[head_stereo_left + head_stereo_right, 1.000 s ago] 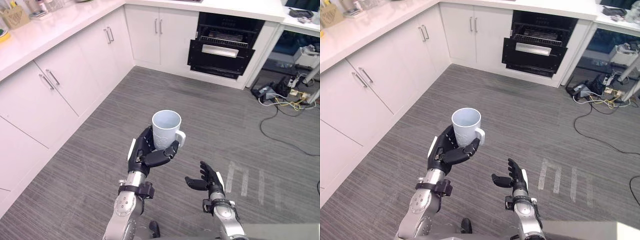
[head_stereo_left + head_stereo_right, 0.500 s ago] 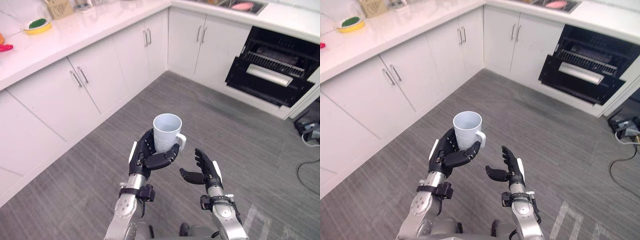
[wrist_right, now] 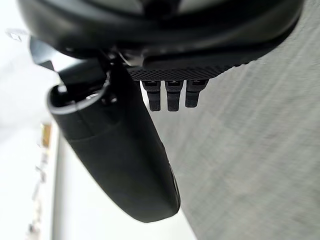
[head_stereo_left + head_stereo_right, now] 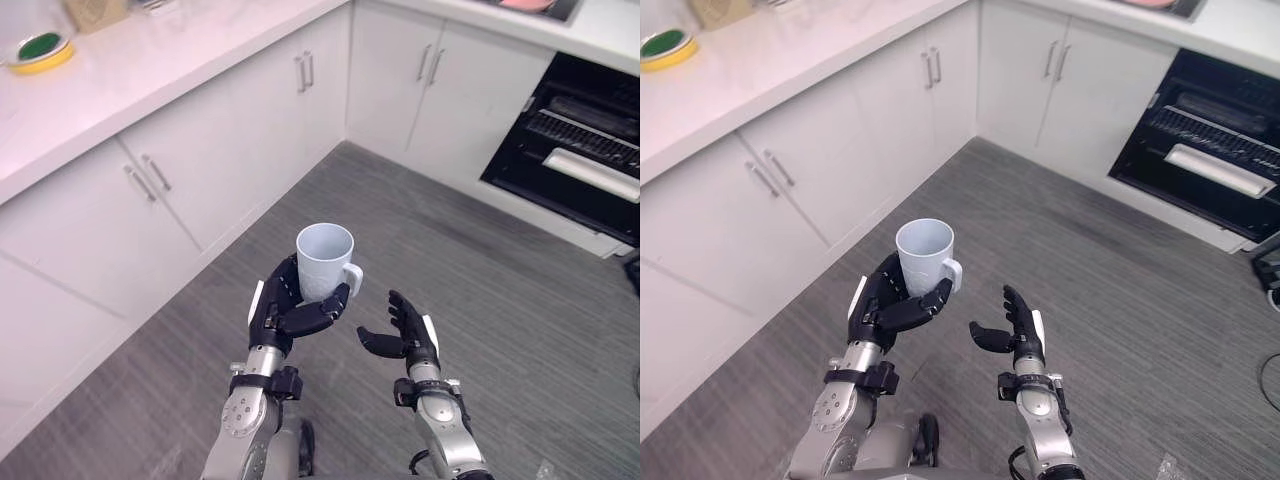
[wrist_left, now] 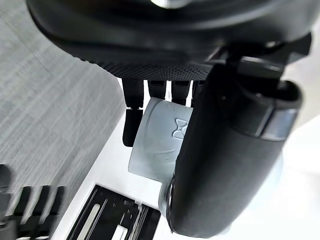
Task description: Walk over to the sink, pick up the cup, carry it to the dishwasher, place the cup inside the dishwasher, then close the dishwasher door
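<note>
A pale blue-white cup (image 4: pixel 325 260) with a handle stands upright in my left hand (image 4: pixel 287 310), whose fingers and thumb curl round its lower body above the grey floor. In the left wrist view the cup (image 5: pixel 160 145) shows past the fingers. My right hand (image 4: pixel 405 335) hovers just right of the cup, fingers relaxed and empty. The dishwasher (image 4: pixel 585 165) stands at the far right with its dark door lowered and a rack visible inside.
White cabinets (image 4: pixel 190 170) with metal handles run along the left and back under a pale worktop (image 4: pixel 120 70). A yellow bowl (image 4: pixel 35 50) sits on the worktop at far left. Grey wood-grain floor (image 4: pixel 480 270) stretches between me and the dishwasher.
The camera has swung, so the cabinets and dishwasher have shifted in the picture. The cup stays held in my left hand, and the right hand keeps its place beside it.
</note>
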